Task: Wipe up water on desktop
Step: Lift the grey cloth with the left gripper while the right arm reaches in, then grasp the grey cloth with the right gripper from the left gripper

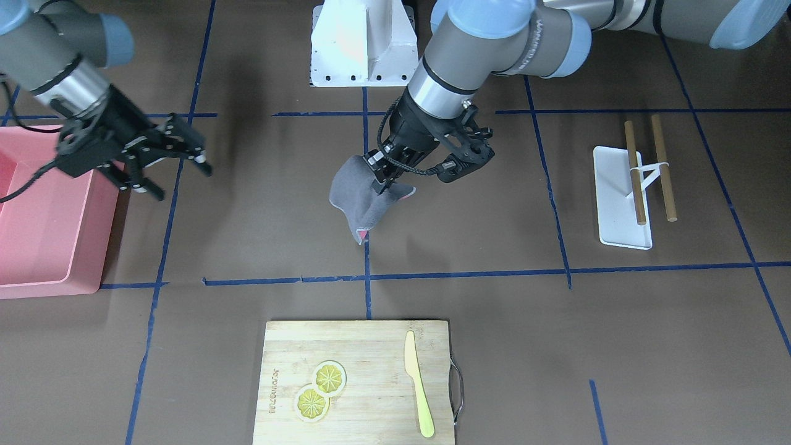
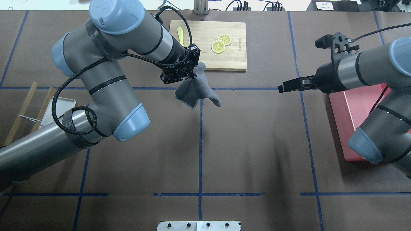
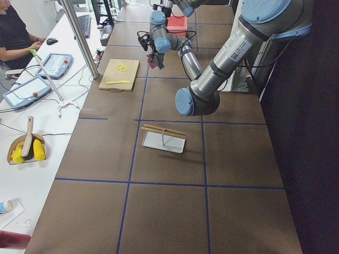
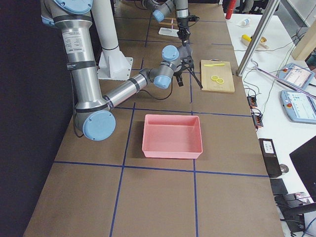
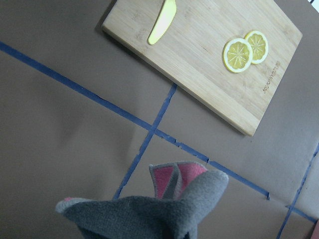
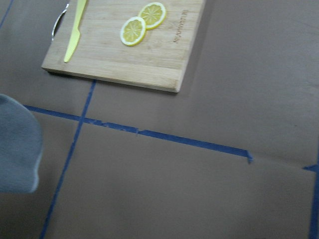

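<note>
left tool (image 1: 384, 177) clamps grey cloth (image 1: 349, 196) at bunched top. Good spot: looks soft, light, floppy. right tool (image 1: 181, 181) spread wide, empty.

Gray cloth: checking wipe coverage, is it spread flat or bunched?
Bunched: the gray cloth hangs crumpled from the left end effector, pink underside showing.

Dark-brown desktop (image 1: 482, 247), blue tape grid (image 1: 469, 274); grey, pink-lined cloth (image 1: 352, 191); pink bin (image 1: 37, 247)

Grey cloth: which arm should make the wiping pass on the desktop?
Left. The left gripper is shut on the grey cloth over the middle of the desktop. The right gripper is open and empty, off beside the pink bin.
</note>
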You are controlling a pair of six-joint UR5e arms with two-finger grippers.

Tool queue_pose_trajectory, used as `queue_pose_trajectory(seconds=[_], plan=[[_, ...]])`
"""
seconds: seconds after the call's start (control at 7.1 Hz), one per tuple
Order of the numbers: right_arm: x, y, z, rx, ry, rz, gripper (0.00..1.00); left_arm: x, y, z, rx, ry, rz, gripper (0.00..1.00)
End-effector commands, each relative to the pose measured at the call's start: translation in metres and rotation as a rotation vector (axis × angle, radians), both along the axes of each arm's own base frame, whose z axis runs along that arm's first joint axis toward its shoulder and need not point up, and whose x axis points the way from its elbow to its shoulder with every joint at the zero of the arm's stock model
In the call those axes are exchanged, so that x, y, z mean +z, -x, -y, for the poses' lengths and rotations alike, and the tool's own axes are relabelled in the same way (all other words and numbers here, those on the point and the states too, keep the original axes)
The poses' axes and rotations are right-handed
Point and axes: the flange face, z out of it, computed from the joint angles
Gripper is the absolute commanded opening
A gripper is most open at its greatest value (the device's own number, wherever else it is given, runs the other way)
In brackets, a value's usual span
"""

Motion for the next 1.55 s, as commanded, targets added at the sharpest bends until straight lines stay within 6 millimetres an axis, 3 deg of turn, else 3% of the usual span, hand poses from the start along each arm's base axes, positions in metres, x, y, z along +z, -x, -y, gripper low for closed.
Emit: queue_pose_trajectory(seconds=[0.0,0.28,0.56,0.85,1.27,1.41], plan=[[-0.044,0.058,-0.024,0.025,-0.063,0.037,1.00,-0.013,-0.012,-0.007,-0.036,0.067,-0.023,0.00],[-0.071,0.098,-0.046,0.046,-0.114,0.051,1.00,-0.020,-0.025,-0.020,-0.023,0.079,-0.030,0.00],[-0.088,0.116,-0.057,0.035,-0.133,0.068,1.00,-0.020,-0.031,-0.025,-0.025,0.077,-0.029,0.00],[-0.096,0.121,-0.061,0.025,-0.132,0.068,1.00,-0.017,-0.035,-0.023,-0.033,0.076,-0.020,0.00],[-0.097,0.128,-0.065,0.045,-0.147,0.060,0.97,-0.029,-0.041,-0.035,-0.015,0.068,-0.036,0.00],[-0.096,0.131,-0.068,0.048,-0.151,0.056,0.92,-0.033,-0.043,-0.039,-0.007,0.064,-0.041,0.00]])
